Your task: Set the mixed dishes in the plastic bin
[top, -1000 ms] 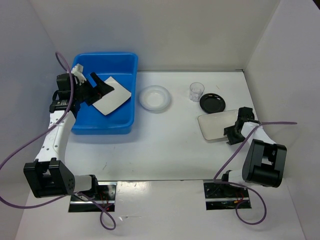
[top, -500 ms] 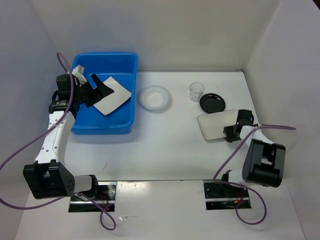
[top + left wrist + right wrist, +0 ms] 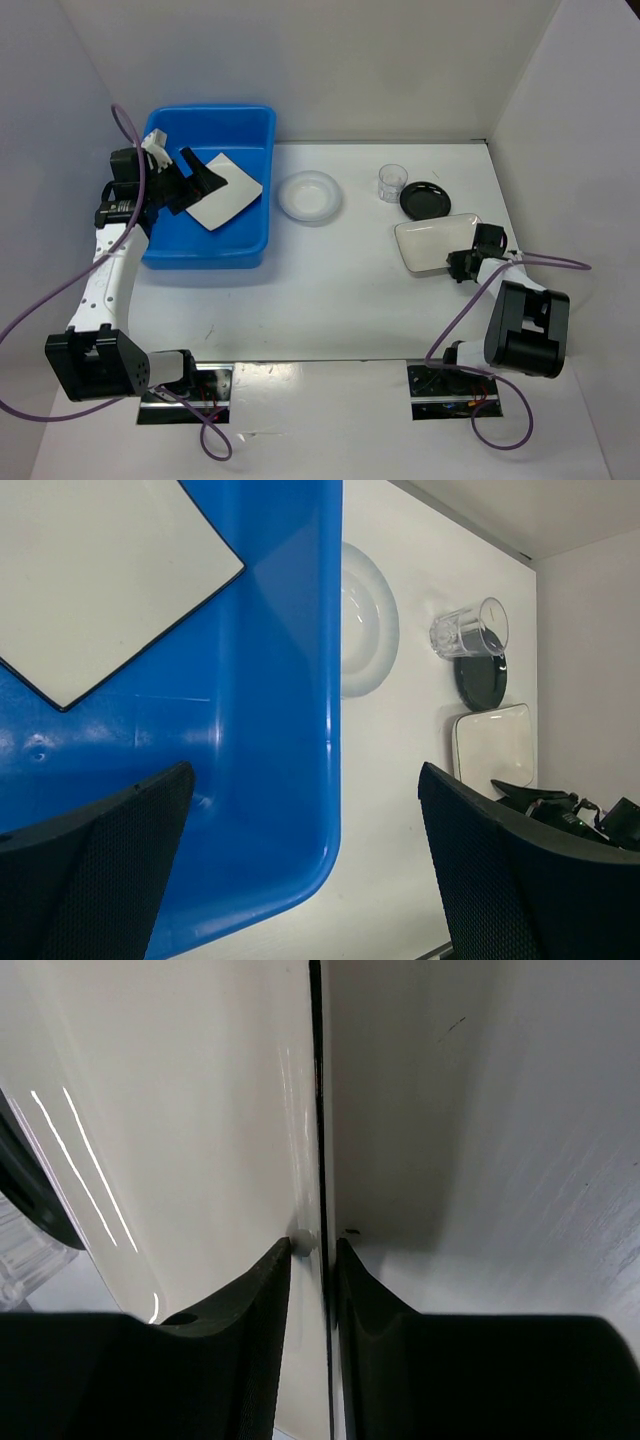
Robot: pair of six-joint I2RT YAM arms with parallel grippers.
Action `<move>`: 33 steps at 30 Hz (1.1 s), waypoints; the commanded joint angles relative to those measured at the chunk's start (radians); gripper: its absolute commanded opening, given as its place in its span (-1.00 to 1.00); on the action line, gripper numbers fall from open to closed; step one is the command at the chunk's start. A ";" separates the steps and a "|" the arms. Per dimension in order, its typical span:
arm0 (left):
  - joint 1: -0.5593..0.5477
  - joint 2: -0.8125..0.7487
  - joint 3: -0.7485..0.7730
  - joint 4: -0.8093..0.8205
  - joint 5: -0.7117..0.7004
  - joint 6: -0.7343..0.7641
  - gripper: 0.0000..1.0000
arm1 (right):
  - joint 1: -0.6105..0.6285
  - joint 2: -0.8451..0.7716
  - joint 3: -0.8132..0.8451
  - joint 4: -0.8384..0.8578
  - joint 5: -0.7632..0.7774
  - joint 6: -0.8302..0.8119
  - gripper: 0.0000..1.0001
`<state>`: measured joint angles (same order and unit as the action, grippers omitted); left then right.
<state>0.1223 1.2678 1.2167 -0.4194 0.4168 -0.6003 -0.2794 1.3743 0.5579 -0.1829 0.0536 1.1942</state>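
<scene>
The blue plastic bin stands at the far left. The large squarish white plate lies tilted in it, one corner by the right wall; it also shows in the left wrist view. My left gripper hangs open and empty over the bin. My right gripper is shut on the near right edge of the white rectangular tray, pinching its rim. The round white dish, clear cup and black bowl rest on the table.
White walls close in the table on the left, back and right. Purple cables loop from both arms. The tray's far edge sits right by the black bowl. The cup stands just beside the bowl.
My right gripper has moved the tray a little farther back, toward the black bowl. The left arm has barely moved.
</scene>
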 commanded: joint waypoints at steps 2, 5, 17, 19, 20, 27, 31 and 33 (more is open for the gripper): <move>-0.001 -0.022 0.044 0.010 0.002 0.027 0.99 | -0.004 0.000 -0.046 -0.007 0.040 -0.030 -1.00; -0.001 -0.022 0.021 0.019 0.002 0.027 0.99 | 0.005 -0.024 -0.036 -0.021 0.040 -0.039 -1.00; -0.001 -0.022 -0.023 0.062 0.011 -0.001 0.99 | 0.068 -0.161 -0.004 -0.128 0.006 -0.059 -1.00; -0.001 -0.022 -0.023 0.062 0.011 -0.001 0.99 | 0.078 -0.173 0.016 -0.142 0.006 -0.059 -1.00; -0.001 -0.022 -0.023 0.062 0.011 -0.001 0.99 | 0.078 -0.185 0.016 -0.151 0.006 -0.059 -1.00; -0.001 -0.031 -0.042 0.071 0.020 -0.010 0.99 | 0.140 -0.270 0.034 -0.210 -0.044 -0.059 -1.00; -0.001 -0.031 -0.051 0.091 0.030 -0.019 0.99 | 0.196 -0.293 0.034 -0.221 -0.095 -0.082 -1.00; -0.001 -0.031 -0.060 0.091 0.030 -0.029 0.99 | 0.220 -0.304 0.043 -0.221 -0.126 -0.114 -1.00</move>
<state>0.1223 1.2655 1.1648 -0.3725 0.4252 -0.6102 -0.0959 1.1229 0.5488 -0.4309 0.0128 1.1202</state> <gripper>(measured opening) 0.995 0.033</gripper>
